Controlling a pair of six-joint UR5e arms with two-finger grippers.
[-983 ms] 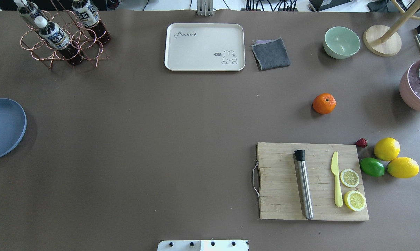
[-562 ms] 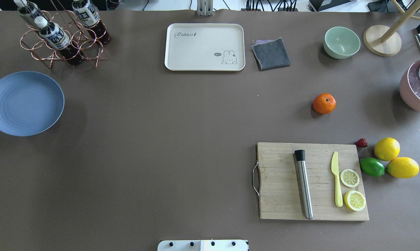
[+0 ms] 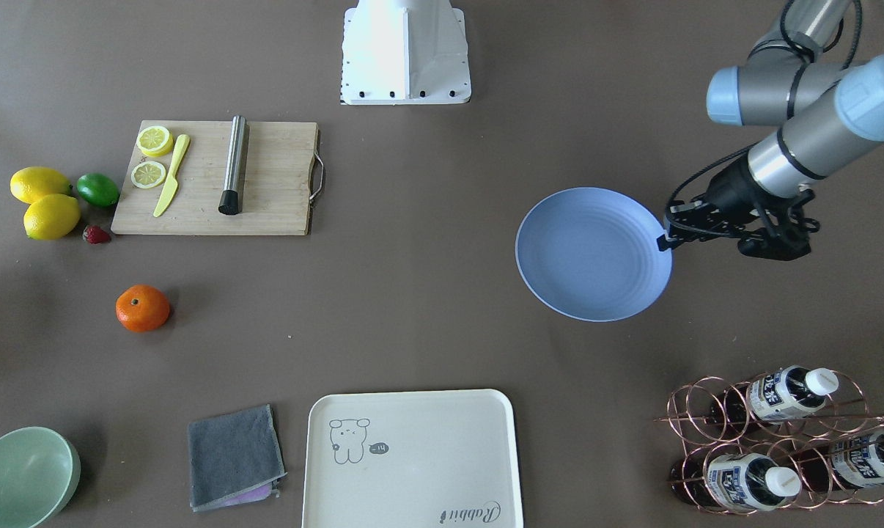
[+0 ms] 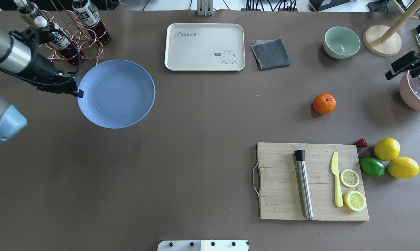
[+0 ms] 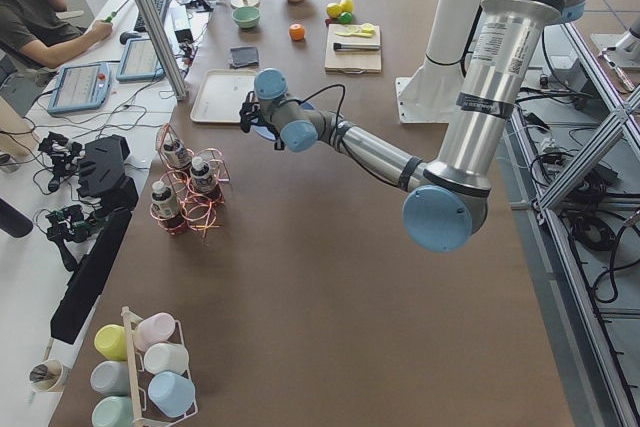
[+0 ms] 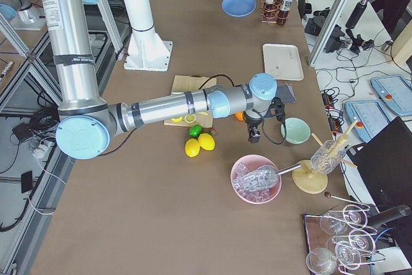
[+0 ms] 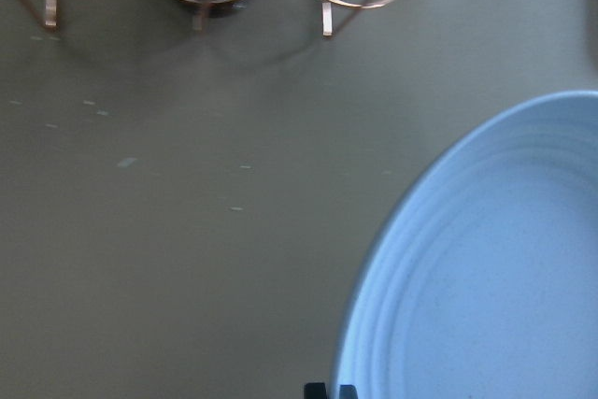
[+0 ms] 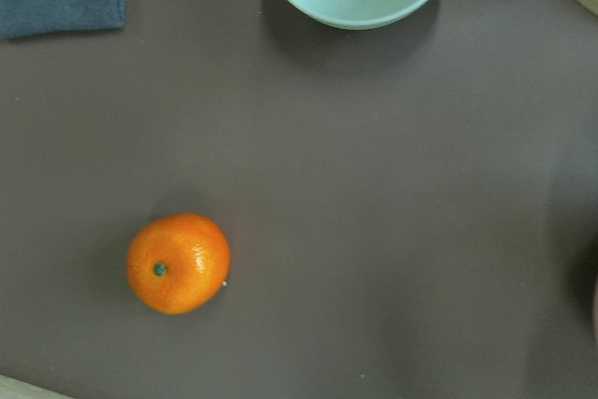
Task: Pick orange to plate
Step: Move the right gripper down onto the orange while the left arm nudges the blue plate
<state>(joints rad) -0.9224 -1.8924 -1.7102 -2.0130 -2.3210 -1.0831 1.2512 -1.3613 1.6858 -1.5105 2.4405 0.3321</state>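
On table [image 4: 196, 139] | orange [image 4: 324, 103] well apart from right jaws | left jaws pinch plate [image 4: 116, 93]

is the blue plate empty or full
Empty: the round periwinkle-blue plate is bare; the small orange fruit lies on the table.

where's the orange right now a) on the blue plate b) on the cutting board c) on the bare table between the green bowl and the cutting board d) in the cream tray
C: the orange rests on the bare table, with the green bowl on one side and the cutting board on the other, far from the plate.
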